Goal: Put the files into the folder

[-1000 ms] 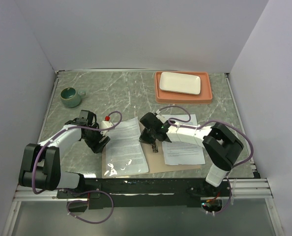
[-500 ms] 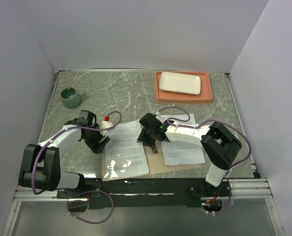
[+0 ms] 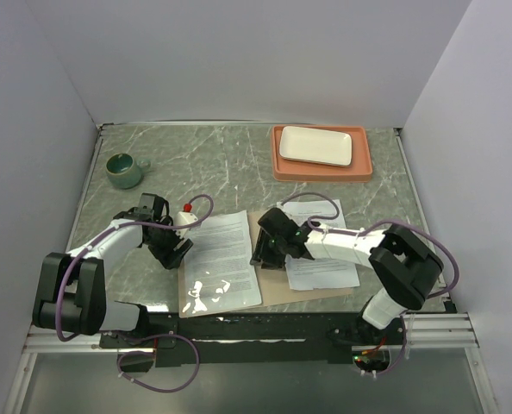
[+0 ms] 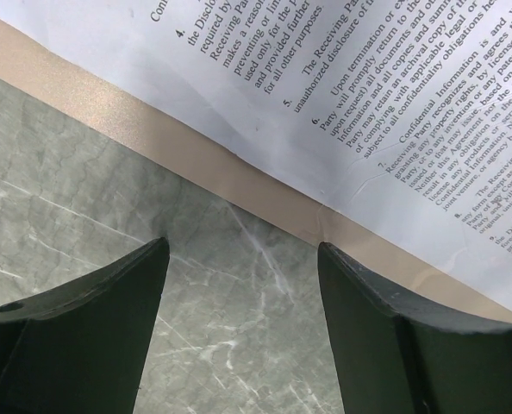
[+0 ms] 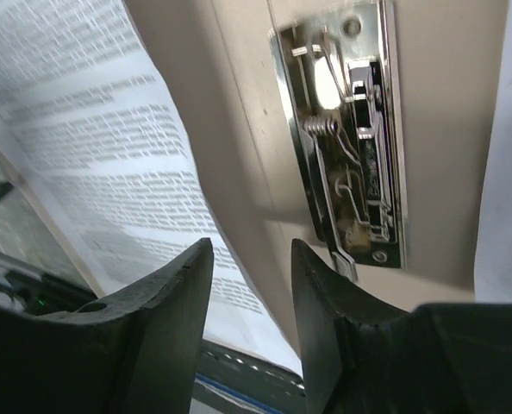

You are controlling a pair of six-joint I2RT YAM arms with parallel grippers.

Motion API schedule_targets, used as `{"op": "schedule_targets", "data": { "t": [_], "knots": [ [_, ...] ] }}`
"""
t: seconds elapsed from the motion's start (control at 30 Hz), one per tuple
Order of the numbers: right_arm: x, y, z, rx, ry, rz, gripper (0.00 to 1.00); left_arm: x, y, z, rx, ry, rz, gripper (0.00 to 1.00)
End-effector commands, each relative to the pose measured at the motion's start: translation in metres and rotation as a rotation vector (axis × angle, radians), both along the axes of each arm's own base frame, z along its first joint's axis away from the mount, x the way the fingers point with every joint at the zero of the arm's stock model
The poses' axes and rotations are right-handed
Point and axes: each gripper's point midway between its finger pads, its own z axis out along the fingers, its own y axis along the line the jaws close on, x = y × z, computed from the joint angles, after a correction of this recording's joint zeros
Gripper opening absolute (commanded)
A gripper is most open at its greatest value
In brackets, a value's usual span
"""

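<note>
The tan folder point(image 3: 271, 289) lies open and flat near the table's front edge. A file in a glossy sleeve point(image 3: 221, 259) lies on its left half and a second file point(image 3: 323, 250) on its right half. My right gripper point(image 3: 265, 256) is low over the folder's middle, jaws apart. In the right wrist view point(image 5: 252, 246) the left file's point(image 5: 92, 129) right edge curls up between the jaws, beside the folder's metal clip point(image 5: 351, 147). My left gripper point(image 3: 175, 250) is open and empty over bare table point(image 4: 241, 246), just left of the folder's edge point(image 4: 196, 159).
A salmon tray point(image 3: 365, 164) holding a white plate point(image 3: 316, 145) stands at the back right. A green cup point(image 3: 123, 170) sits at the back left. A small white piece with a red cap point(image 3: 185, 216) is part of the left arm's wrist. White walls enclose the marble table point(image 3: 221, 159).
My right arm has swung its forearm to the right and the gripper has turned and slid slightly toward the near edge over the folder's middle. The left arm and the right file have not moved, but the left file has shifted slightly toward the near edge and to the right.
</note>
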Motion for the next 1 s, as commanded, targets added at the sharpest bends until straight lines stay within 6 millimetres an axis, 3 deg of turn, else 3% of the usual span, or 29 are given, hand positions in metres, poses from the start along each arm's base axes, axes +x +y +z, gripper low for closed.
{"op": "schedule_targets", "data": {
  "t": [0.0,0.13,0.33,0.63,0.77,0.9,0.93,0.97],
  "knots": [
    [-0.002,0.013,0.017,0.1,-0.052,0.089,0.48,-0.012,-0.001,0.0,-0.007,0.035,0.012,0.76],
    [-0.007,0.016,0.02,0.116,-0.082,0.148,0.44,-0.013,-0.001,-0.001,-0.009,0.037,0.015,0.75],
    [-0.012,0.016,0.011,0.079,-0.074,0.18,0.24,-0.012,-0.001,-0.001,-0.009,0.037,0.022,0.75],
    [-0.022,0.021,0.006,0.057,-0.071,0.235,0.29,-0.015,0.0,-0.002,-0.007,0.041,0.023,0.75],
    [-0.025,0.022,0.003,0.043,-0.055,0.248,0.27,-0.015,-0.001,-0.002,-0.009,0.038,0.022,0.75],
    [-0.026,0.021,-0.001,0.041,-0.05,0.235,0.11,-0.016,-0.001,-0.002,-0.009,0.038,0.021,0.75],
    [-0.026,0.02,-0.001,0.036,-0.05,0.226,0.0,-0.016,0.0,-0.002,-0.008,0.04,0.021,0.75],
    [-0.024,0.019,-0.001,0.035,-0.052,0.214,0.0,-0.016,-0.001,-0.002,-0.01,0.038,0.019,0.75]
  ]
}}
